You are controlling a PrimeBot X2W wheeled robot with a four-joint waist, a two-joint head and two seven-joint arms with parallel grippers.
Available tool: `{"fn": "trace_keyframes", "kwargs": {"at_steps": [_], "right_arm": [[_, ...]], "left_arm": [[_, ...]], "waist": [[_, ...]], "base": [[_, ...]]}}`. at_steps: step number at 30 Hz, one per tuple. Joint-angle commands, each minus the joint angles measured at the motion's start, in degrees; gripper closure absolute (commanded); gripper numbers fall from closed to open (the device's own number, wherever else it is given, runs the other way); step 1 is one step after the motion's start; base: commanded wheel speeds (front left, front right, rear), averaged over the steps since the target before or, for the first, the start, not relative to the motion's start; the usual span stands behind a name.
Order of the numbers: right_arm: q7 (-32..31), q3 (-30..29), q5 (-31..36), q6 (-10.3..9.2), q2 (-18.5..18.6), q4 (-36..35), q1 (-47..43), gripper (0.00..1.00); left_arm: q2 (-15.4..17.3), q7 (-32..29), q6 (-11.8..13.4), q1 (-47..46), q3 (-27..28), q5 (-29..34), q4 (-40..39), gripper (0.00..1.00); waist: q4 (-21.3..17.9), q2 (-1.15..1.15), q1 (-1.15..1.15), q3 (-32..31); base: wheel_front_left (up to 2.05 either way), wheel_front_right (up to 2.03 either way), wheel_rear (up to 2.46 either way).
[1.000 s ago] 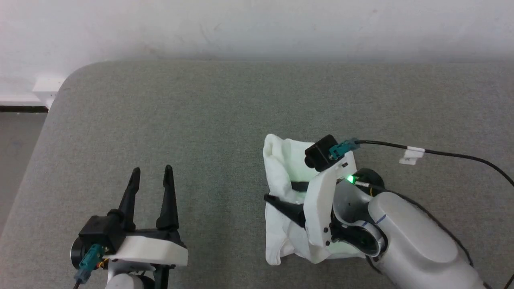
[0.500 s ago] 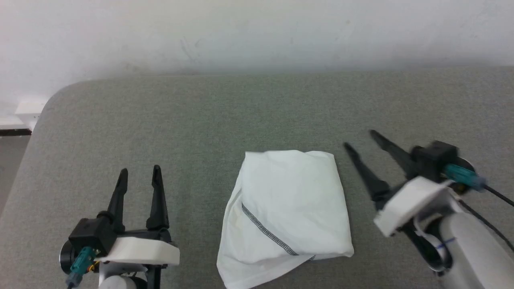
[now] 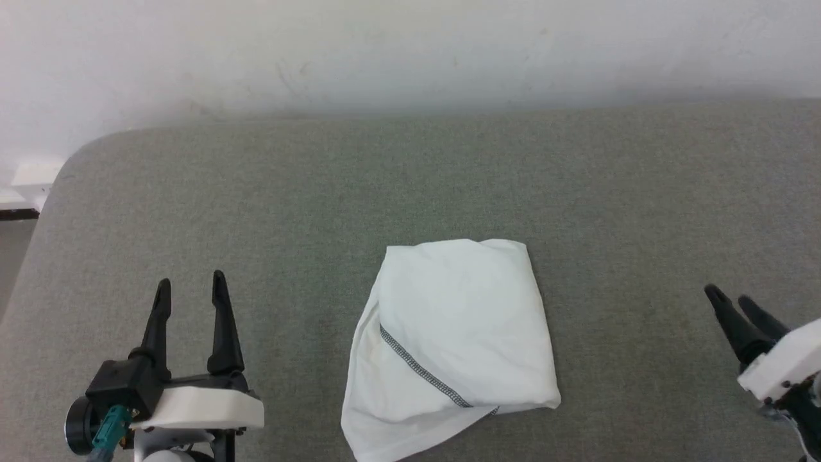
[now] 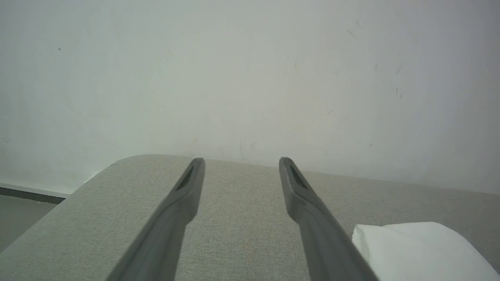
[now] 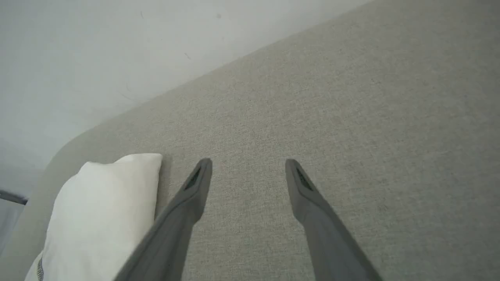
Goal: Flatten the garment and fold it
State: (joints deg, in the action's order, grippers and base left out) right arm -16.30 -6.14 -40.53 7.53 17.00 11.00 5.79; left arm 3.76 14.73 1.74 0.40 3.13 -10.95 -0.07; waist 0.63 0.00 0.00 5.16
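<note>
A folded white thin-fabric garment point(image 3: 458, 327) with dark zigzag stitching lies lower centre on a grey woven surface point(image 3: 410, 186). The left gripper point(image 3: 191, 278), lower left, and the right gripper point(image 3: 727, 295), right edge, are both spread and empty.

1 garment point(image 3: 458, 321), 2 grippers point(image 3: 191, 279) point(image 3: 727, 294)

White garment point(image 3: 458, 333), folded bundle, on grey surface

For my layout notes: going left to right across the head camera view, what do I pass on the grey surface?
left gripper, open → garment, lying in a compact white bundle → right gripper, open near the right edge
</note>
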Motion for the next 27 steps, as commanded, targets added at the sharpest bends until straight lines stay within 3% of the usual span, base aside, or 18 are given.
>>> {"fn": "trace_keyframes", "kwargs": {"at_steps": [1,6,9,19,20,21,22,23,27], "right_arm": [[-4.8,-2.2,-4.1,-0.04,-0.8,1.9,0.1,0.00],[-20.5,-4.5,-14.2,-0.04,-4.0,7.7,2.4,0.00],[-26.7,-3.5,-17.6,-0.04,-6.9,10.1,4.6,0.00],[-31.3,2.3,-20.7,-0.04,-11.9,17.7,12.1,0.00],[-31.2,2.9,-20.6,-0.04,-12.0,18.6,12.7,0.08],[-31.0,3.4,-20.4,-0.04,-12.0,19.3,13.2,0.62],[-30.8,4.0,-20.1,-0.04,-11.9,19.9,13.6,0.96],[-30.4,4.5,-19.8,-0.04,-11.7,20.3,14.0,1.00],[-28.1,7.0,-18.3,-0.04,-9.8,20.3,14.6,1.00]], "left_arm": [[0.2,0.3,0.0,0.1,0.3,0.5,0.1,0.00],[0.7,0.3,-0.7,-0.7,-0.3,1.6,0.9,0.00],[1.0,0.3,-1.2,-1.2,-0.5,1.9,1.4,0.00],[0.9,0.3,-2.9,-2.5,-1.3,1.5,2.8,0.00],[0.9,0.3,-3.1,-2.6,-1.3,1.4,3.0,0.00],[0.8,0.3,-3.2,-2.6,-1.4,1.3,3.2,0.00],[0.7,0.3,-3.2,-2.7,-1.5,1.3,3.3,0.00],[0.7,0.3,-3.3,-2.7,-1.5,1.3,3.4,0.00],[0.4,0.3,-3.4,-2.4,-1.8,1.4,3.8,0.00]], "waist": [[0.6,0.00,0.00,0.6],[1.5,0.00,0.00,1.3],[2.2,0.00,0.00,1.8],[4.8,0.00,0.00,2.6],[5.0,0.00,0.00,2.6],[5.3,0.00,0.00,2.6],[5.5,0.00,0.00,2.5],[5.6,0.00,0.00,2.5],[5.8,0.00,0.00,2.0]], "base": [[0.00,0.00,0.00],[0.00,0.00,0.00],[0.00,0.00,0.00],[0.00,0.00,0.00],[0.00,0.00,0.00],[0.00,0.00,0.00],[0.00,0.00,0.00],[0.00,0.00,0.00],[0.00,0.00,0.00]]}}
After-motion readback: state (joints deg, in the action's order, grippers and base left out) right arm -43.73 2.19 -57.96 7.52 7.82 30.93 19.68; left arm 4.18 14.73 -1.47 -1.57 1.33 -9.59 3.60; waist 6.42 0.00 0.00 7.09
